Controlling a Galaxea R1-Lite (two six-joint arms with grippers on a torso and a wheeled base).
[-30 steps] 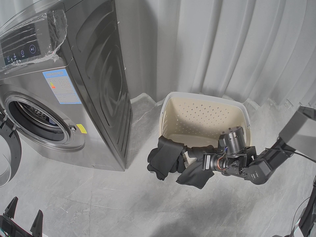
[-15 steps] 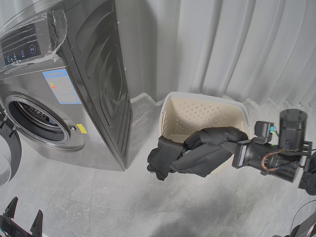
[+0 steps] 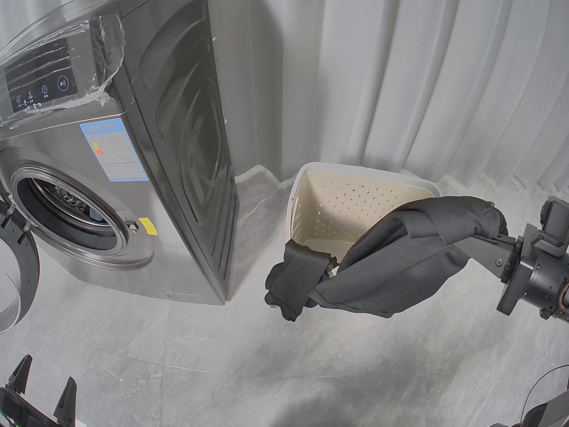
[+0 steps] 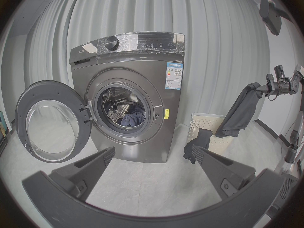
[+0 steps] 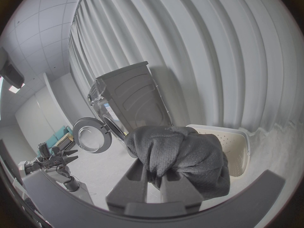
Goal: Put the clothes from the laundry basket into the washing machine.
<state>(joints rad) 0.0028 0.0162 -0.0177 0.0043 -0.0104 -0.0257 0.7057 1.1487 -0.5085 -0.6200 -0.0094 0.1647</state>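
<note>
**Head view.** Within the last second the right claw has swung out from the basket and up to the robot's right, drawing a dark garment with it. The claw is clamped on the garment's upper end. The cloth now hangs in front of the basket's near wall instead of lying bunched on the rim. Its lower tip is next to a second garment draped over the basket's near corner; whether the two touch cannot be told. Judged from this, one piece is lifted out and ready to go to the washer. The second piece is still to be fetched. The part of the basket's inside that shows holds no other cloth. The left claw sits low at the floor's near left edge, fingers spread and holding nothing.

**Left wrist view.** The washer door is swung wide open. A blue garment already lies in the drum. The basket stands on the floor just beside the washer, at the foot of the curtain.

**Right wrist view.** The right claw's fingers pinch a thick fold of the garment. The basket is behind it, and the washer with its open door stands farther off.
</note>
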